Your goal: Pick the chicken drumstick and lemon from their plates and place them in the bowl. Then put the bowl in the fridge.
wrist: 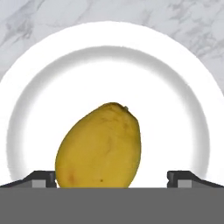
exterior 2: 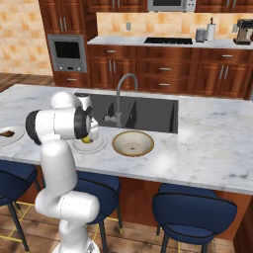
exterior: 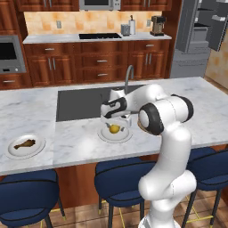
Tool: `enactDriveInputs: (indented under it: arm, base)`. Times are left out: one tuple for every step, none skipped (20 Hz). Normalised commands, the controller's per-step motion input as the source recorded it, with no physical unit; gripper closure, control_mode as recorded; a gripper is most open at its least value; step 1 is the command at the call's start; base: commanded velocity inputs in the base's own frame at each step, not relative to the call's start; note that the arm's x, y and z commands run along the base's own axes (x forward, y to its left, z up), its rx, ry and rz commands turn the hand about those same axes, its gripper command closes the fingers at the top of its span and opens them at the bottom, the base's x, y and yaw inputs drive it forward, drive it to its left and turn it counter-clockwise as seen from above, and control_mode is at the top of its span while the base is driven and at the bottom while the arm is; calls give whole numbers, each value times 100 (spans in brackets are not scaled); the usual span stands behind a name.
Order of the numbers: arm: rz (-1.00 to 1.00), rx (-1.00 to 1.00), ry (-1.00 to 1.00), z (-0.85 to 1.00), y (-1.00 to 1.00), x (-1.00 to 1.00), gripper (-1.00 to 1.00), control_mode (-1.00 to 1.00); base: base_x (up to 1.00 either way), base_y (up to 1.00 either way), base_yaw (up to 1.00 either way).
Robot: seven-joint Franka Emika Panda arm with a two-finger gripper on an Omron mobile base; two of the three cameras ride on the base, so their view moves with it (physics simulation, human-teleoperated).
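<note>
Chicken drumstick [exterior: 24,144] seen on plate near counter's left front edge, well apart from arm. Lemon [wrist: 99,147] seen on middle plate [wrist: 183,109] by counter's front edge, directly under gripper [wrist: 111,177], long axis tilted, between widely spread fingertips [wrist: 41,177]. Bowl [exterior 2: 132,143] seen empty just right of lemon's plate, before sink [exterior 2: 148,111].

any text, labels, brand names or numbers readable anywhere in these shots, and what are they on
None can be read.
Lemon, its white plate, the drumstick and the tan bowl: all plain, no print.
Wall oven, microwave, coffee machine and fridge: no lettering can be made out; any markings are too small or blurred to tell.
Open gripper: unmarked.
</note>
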Motion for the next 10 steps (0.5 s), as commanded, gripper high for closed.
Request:
enactDriveInputs:
  arm:
    - [-5, 0, 0, -26, 6, 28, -100, -100]
    - [-4, 0, 0, -25, 5, 28, -100, -100]
    - [-3, 0, 0, -24, 4, 28, -100, -100]
    - [-2, 0, 6, -22, 1, 27, -100, -100]
    - [-1, 0, 5, -18, 0, 17, -100, -100]
    - [-1, 0, 10, -16, 0, 12, -100, -100]
    - [-3, 0, 12, -17, 0, 0, -100, -100]
    - [-8, 0, 11, -16, 0, -1, -100, -100]
    - [-10, 0, 9, -19, 0, -6, -100, -100]
    - [-11, 0, 9, -26, 0, -10, -100, -100]
  base:
    - [0, 0, 0]
    - [0, 0, 0]
    - [0, 0, 0]
    - [0, 0, 0]
    - [0, 0, 0]
    - [0, 0, 0]
    - [0, 0, 0]
    - [0, 0, 0]
    - [0, 0, 0]
    - [0, 0, 0]
